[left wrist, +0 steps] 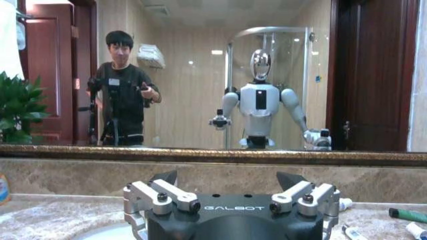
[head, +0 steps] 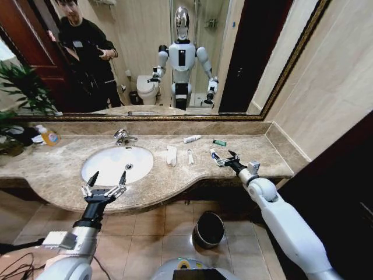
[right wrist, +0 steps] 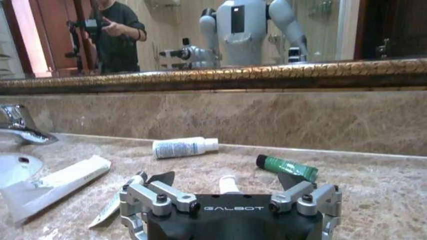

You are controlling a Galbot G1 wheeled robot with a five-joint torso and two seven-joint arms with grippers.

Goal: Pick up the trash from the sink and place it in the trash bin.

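Note:
The white oval sink [head: 111,169] sits in the marble counter under a chrome tap [head: 123,137]. The trash lies on the counter to its right: a flattened white packet [head: 171,155], a small white tube [head: 190,156], another white tube [head: 192,139] and a green tube [head: 219,142]. My right gripper [head: 224,157] is open, low over the counter, with a small colourful-ended tube [right wrist: 229,184] between its fingers. The packet lies to its left, a white tube [right wrist: 183,147] and the green tube beyond it. My left gripper [head: 106,178] hangs open at the sink's front rim, holding nothing. The trash bin [head: 208,228] stands on the floor.
An orange-labelled soap bottle [head: 49,137] and a potted plant [head: 17,93] stand at the counter's far left. A framed mirror [head: 175,58] runs along the back wall above a marble upstand. A side wall closes the counter's right end. The floor is tiled.

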